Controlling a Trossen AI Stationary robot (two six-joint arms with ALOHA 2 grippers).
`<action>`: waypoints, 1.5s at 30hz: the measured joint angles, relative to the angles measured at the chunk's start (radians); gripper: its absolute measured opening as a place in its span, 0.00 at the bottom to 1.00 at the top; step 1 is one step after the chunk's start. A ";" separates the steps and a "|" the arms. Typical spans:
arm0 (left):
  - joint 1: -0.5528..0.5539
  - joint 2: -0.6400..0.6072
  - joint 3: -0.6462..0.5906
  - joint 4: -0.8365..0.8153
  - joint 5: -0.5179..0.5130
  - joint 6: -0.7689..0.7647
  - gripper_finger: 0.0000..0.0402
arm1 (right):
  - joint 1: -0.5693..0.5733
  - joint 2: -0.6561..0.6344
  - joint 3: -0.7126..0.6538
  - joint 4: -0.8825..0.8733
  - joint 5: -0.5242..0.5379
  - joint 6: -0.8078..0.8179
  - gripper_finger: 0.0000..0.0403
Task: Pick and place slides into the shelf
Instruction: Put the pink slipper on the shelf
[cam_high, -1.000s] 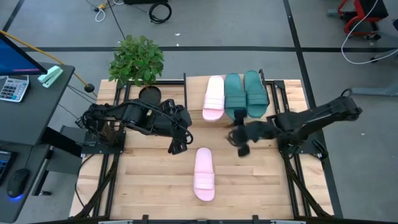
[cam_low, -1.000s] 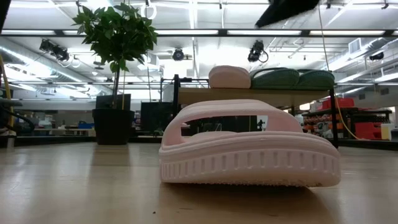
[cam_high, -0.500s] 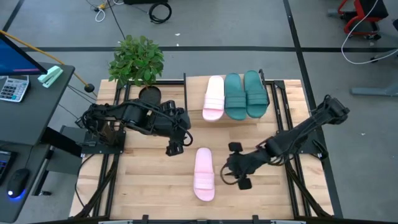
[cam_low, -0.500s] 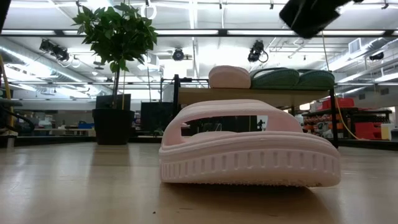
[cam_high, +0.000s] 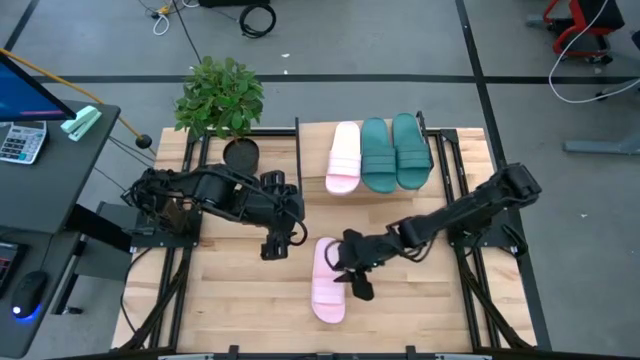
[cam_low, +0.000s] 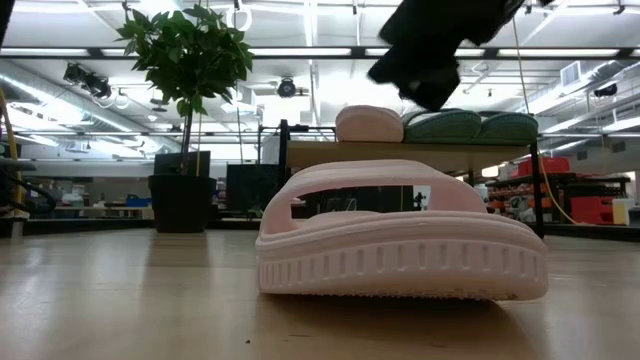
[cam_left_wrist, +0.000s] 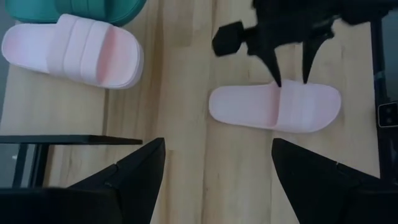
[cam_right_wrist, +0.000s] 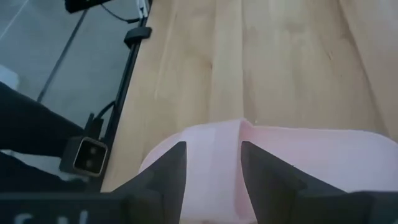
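Note:
One pale pink slide (cam_high: 324, 292) lies sole-down on the wooden table, near its front edge. My right gripper (cam_high: 348, 272) hovers open just above it, coming from the right, fingers standing either side of the ribbed strap (cam_left_wrist: 290, 99) without touching. In the low view that gripper (cam_low: 420, 70) hangs clear above the slide (cam_low: 400, 250). My left gripper (cam_high: 272, 245) waits open above the table, left of the slide. On the shelf (cam_high: 312, 150) at the back rest a second pink slide (cam_high: 343, 158) and two teal slides (cam_high: 378, 155).
A potted plant (cam_high: 220, 95) stands at the table's far left corner. Black frame rails (cam_high: 180, 270) run along both sides of the table. Bare wood lies between the shelf and the pink slide and to its left and right.
My right gripper has swung from beside the shelf toward the table's near edge and leftward, sinking and rolling its wrist, and now stands over the pink slide on the table. No slide has moved.

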 joint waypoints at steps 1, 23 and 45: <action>0.000 0.000 0.000 0.000 0.000 0.005 0.74 | -0.008 0.012 0.000 0.015 -0.007 0.009 0.39; 0.002 0.000 0.000 0.000 0.000 0.097 0.74 | -0.007 0.207 0.000 0.125 -0.070 0.133 0.39; 0.002 0.000 0.000 0.000 0.000 0.088 0.74 | -0.054 0.185 -0.001 0.074 -0.178 0.124 0.39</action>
